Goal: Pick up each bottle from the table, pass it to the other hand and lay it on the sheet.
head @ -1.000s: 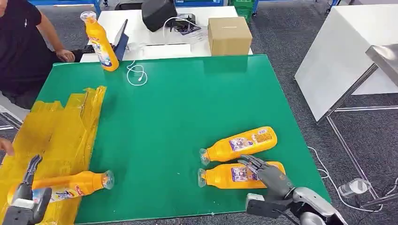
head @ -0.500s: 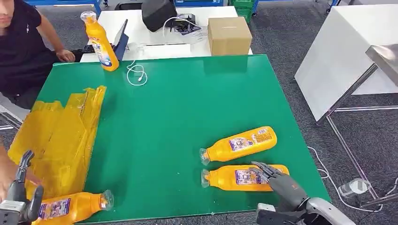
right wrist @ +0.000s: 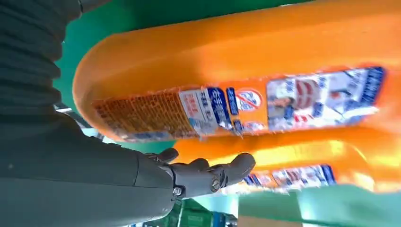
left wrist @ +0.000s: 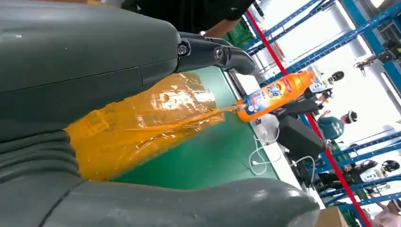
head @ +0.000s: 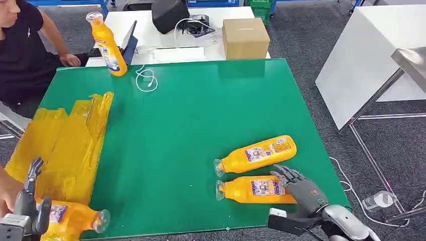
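Two orange bottles lie side by side at the near right of the green table (head: 191, 115): a farther one (head: 256, 154) and a nearer one (head: 251, 189). My right hand (head: 301, 193) rests its spread fingers on the nearer bottle's base end, not closed around it. In the right wrist view the fingers (right wrist: 208, 172) stretch out alongside a bottle (right wrist: 246, 85). A third bottle (head: 70, 221) lies on the yellow sheet (head: 65, 140) at the near left edge. My left hand (head: 27, 211) stands beside it. The left wrist view shows nothing between that hand's thumb and fingers (left wrist: 213, 52).
A fourth orange bottle (head: 107, 45) stands upright at the far left corner, beside a white cable (head: 145, 78). A person sits at the far left, and a person's hand (head: 7, 193) is at the left edge near my left hand. A cardboard box (head: 245, 37) sits behind the table.
The bottle by my left hand has slid towards the near edge of the sheet. My right hand has shifted along the nearer bottle to its base end. The person's hand is still at the left.
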`<act>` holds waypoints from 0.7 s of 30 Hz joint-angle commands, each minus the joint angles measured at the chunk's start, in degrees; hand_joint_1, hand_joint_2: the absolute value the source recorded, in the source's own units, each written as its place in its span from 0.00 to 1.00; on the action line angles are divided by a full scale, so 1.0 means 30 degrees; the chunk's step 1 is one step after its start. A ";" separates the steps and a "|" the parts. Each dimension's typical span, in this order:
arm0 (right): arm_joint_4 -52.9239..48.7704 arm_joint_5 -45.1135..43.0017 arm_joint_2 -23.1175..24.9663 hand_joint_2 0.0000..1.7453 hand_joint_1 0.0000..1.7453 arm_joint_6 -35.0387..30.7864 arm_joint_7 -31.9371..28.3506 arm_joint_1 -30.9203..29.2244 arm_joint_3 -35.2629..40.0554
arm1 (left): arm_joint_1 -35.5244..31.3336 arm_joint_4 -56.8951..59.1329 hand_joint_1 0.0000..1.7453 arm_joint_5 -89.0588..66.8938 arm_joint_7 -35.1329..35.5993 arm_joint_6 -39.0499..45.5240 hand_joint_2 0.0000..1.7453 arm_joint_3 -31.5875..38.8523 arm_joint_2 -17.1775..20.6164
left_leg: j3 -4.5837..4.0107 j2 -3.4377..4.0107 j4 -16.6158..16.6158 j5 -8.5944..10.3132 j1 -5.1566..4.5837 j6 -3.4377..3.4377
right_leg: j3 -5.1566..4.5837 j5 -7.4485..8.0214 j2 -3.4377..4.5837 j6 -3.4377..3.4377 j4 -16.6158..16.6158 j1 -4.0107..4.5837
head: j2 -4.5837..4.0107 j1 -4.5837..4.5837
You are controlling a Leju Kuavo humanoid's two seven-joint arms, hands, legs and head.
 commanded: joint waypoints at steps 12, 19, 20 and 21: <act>0.4731 -0.1016 -0.0604 1.00 1.00 0.2974 0.0129 -0.1755 0.1750 | -0.1807 0.1740 0.00 0.0522 0.0065 0.0139 0.00 -0.2486 0.0264 | 0.0114 -0.0064 -0.0048 0.0011 0.0028 -0.0005 | 0.0131 0.0002 -0.0073 -0.0027 -0.0096 0.0032 | 0.0000 0.0000; 0.3505 -0.3259 -0.2154 1.00 1.00 0.4131 -0.0102 -0.1557 0.2223 | -0.2342 0.2478 0.00 0.2178 0.0070 -0.1935 0.00 -0.2145 0.0096 | 0.0192 -0.0080 -0.0034 -0.0040 0.0024 0.0045 | 0.0046 -0.0047 -0.0083 0.0020 -0.0101 0.0024 | 0.0000 0.0000; 0.3465 -0.3557 -0.2144 1.00 1.00 0.4205 -0.0168 -0.1476 0.2217 | -0.2390 0.2558 0.00 0.2608 0.0104 -0.2394 0.00 -0.2171 0.0055 | 0.0206 -0.0071 -0.0032 -0.0048 0.0026 0.0048 | 0.0068 -0.0046 -0.0070 0.0025 -0.0104 0.0026 | 0.0000 0.0015; 0.3173 -0.4277 -0.2470 1.00 1.00 0.4330 -0.0247 -0.1360 0.2383 | -0.2451 0.2645 0.00 0.3619 0.0475 -0.3477 0.00 -0.2117 0.0013 | 0.0199 -0.0049 -0.0033 -0.0048 0.0017 0.0049 | 0.0069 -0.0043 -0.0048 0.0029 -0.0102 0.0017 | 0.0000 0.0000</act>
